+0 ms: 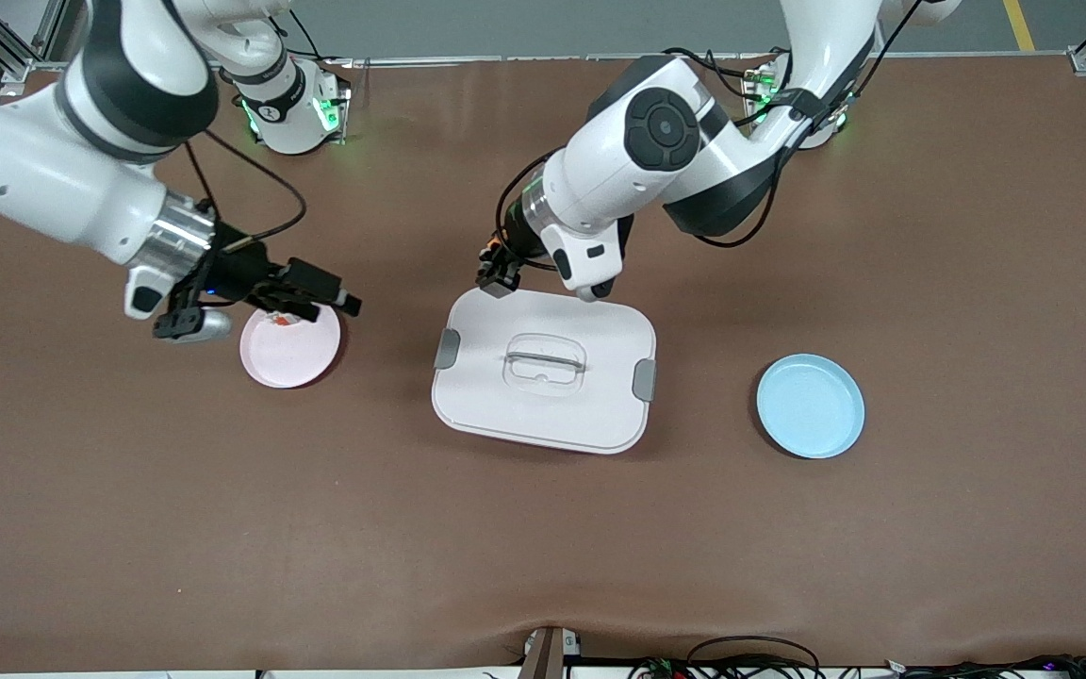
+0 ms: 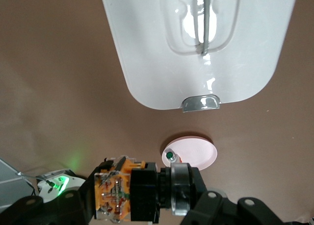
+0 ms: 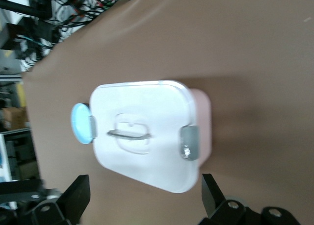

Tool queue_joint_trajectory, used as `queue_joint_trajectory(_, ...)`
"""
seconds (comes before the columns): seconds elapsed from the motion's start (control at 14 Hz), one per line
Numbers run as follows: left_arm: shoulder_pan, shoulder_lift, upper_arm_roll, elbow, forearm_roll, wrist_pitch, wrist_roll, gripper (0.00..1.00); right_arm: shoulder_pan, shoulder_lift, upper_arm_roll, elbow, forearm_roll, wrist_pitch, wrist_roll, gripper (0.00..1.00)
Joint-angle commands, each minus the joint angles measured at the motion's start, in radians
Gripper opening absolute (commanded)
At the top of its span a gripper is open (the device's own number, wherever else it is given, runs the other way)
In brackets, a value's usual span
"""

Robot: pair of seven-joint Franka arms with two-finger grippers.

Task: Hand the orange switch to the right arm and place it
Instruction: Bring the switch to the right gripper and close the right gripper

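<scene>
Orange switch (image 2: 128, 193) clamped in left hand (image 1: 500, 270), held just over the white lidded box's (image 1: 543, 372) edge toward the robots. Right hand (image 1: 303, 300) hovers over the pink plate (image 1: 290, 349), fingers (image 3: 73, 198) spread apart, nothing between them. Blue plate (image 1: 810, 406) rests on the surface (image 1: 543, 547) toward the left arm's end.

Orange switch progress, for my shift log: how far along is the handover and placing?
Done: the left gripper holds the orange switch, up over the white lidded box.
In hand: the right gripper is open over the pink plate, apart from the switch.
Left: pass the switch to the right gripper, then place it.
</scene>
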Motion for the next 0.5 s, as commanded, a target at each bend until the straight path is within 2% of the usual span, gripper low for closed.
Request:
queue_joint_trajectory(0.0,-0.026,0.025,0.002,0.044,-0.019,-0.012,-0.074,0.0,0.053,-0.064,-0.008,-0.112,0.103,0.078,0.007,1.0)
queue_joint_trajectory(0.07,-0.029,0.025,0.002,0.044,-0.019,-0.012,-0.094,0.0,0.063,-0.078,-0.008,-0.137,0.121,0.098,0.004,1.0)
queue_joint_trajectory(0.21,-0.032,0.019,0.002,0.044,-0.018,-0.013,-0.113,0.0,0.104,-0.111,-0.008,-0.184,0.234,0.142,-0.013,1.0)
queue_joint_trajectory(0.43,-0.032,0.017,0.003,0.046,-0.018,-0.013,-0.126,0.0,0.158,-0.144,-0.008,-0.226,0.301,0.207,-0.033,1.0)
